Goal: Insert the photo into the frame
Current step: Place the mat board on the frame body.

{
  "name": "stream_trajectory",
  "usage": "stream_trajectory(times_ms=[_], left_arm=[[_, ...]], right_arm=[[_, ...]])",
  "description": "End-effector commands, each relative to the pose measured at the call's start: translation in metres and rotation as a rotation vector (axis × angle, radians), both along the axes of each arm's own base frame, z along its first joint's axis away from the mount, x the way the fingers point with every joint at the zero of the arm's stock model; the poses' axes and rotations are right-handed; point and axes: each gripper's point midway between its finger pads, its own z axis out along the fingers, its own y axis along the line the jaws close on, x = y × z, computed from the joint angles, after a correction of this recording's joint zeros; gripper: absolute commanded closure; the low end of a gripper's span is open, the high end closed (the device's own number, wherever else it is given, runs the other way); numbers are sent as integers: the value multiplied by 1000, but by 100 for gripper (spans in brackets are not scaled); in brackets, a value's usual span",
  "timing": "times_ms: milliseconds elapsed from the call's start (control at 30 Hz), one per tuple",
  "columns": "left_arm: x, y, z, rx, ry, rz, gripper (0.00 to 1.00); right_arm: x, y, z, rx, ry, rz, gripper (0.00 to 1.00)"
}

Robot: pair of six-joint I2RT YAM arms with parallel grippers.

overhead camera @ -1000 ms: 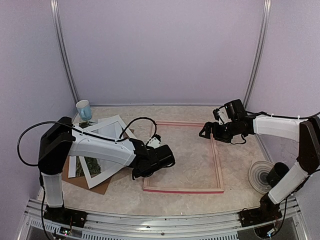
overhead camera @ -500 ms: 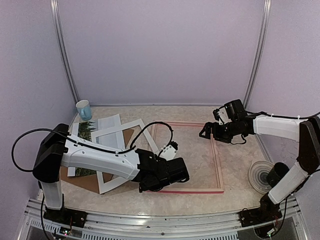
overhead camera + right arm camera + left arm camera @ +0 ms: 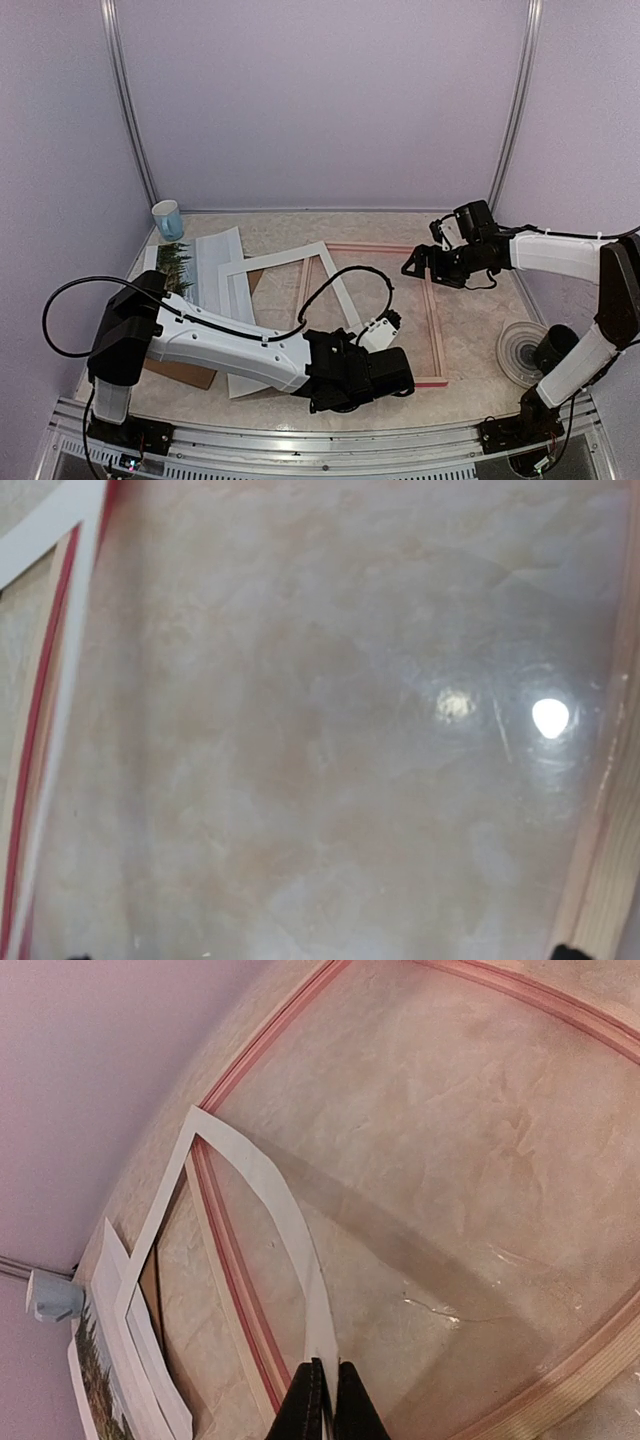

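The frame (image 3: 437,330) lies flat at mid-table, pink rails around bare tabletop. My left gripper (image 3: 365,375) hovers over the frame's near rail, shut on a strip of the white mat border (image 3: 275,257). The mat slants from the left pile across the frame's left rail. In the left wrist view the fingertips (image 3: 312,1400) pinch the mat (image 3: 290,1230) above the frame (image 3: 232,1260). The photo (image 3: 177,266), green trees showing, lies at the far left and is also seen in the left wrist view (image 3: 95,1380). My right gripper (image 3: 415,265) stands open over the frame's far right corner (image 3: 610,860), holding nothing.
A brown backing board (image 3: 185,372) lies under the left pile, with a white sheet (image 3: 215,262) beside the photo. A pale blue cup (image 3: 168,218) stands in the far left corner. A round grey disc (image 3: 520,350) lies by the right arm's base.
My left gripper has swept right and toward the near edge, dragging the white mat border off the pile and across the frame's left rail. The right arm has not moved.
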Motion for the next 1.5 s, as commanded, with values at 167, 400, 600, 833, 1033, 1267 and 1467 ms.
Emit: stream_trajectory(times_ms=[167, 400, 600, 833, 1033, 1267, 1467], left_arm=[[-20, -50, -8, -35, 0, -127, 93], [-35, -70, -20, -43, 30, -204, 89], [-41, -74, -29, -58, 54, -224, 69], [-47, -71, -14, -159, 76, -254, 38], [-54, -67, 12, -298, 108, -288, 9], [-44, -37, 51, -453, 122, -222, 1], [-10, 31, 70, -604, 157, -37, 1]], right_arm=[[-5, -3, 6, 51, 9, 6, 1], [-5, -2, 7, 79, 17, 13, 1], [-8, 5, 4, 119, 36, 36, 1], [-11, 10, -6, 142, 60, 46, 1], [-18, 26, -24, 145, 101, 85, 3], [-27, 57, -35, 144, 131, 163, 4], [-30, 72, -43, 163, 149, 198, 7]])
